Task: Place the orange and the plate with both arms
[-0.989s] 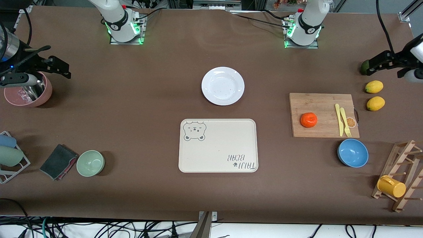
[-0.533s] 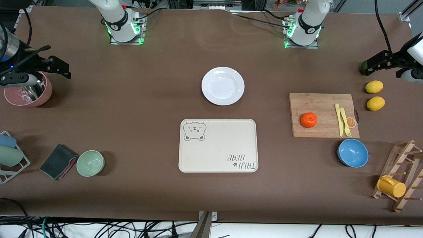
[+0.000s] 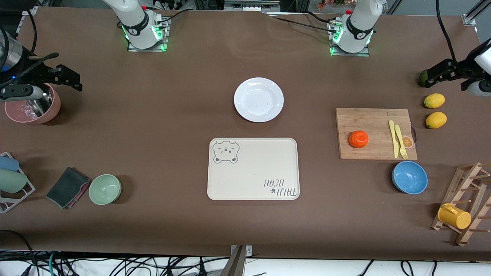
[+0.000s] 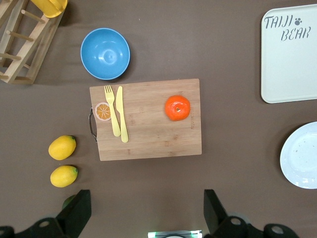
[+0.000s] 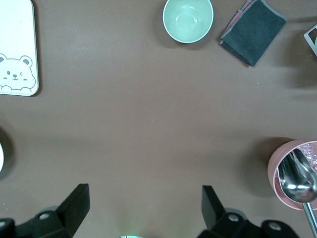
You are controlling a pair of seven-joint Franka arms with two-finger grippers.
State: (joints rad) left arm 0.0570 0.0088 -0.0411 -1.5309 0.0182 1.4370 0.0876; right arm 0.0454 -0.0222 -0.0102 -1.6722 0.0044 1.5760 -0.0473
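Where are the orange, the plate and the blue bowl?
orange (image 3: pixel 358 138), front view, middle of the fruit, on the cutting board.
plate (image 3: pixel 241 92), front view, on its white rim.
blue bowl (image 4: pixel 89 42), left wrist view, on its rim.

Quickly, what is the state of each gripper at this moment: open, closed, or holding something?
Left gripper: open, holding nothing, up over the table beside the lemons.
Right gripper: open, holding nothing, over the pink bowl.

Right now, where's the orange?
The orange sits on the wooden cutting board toward the left arm's end of the table, beside the yellow knife and fork; the blue bowl is nearer the front camera.
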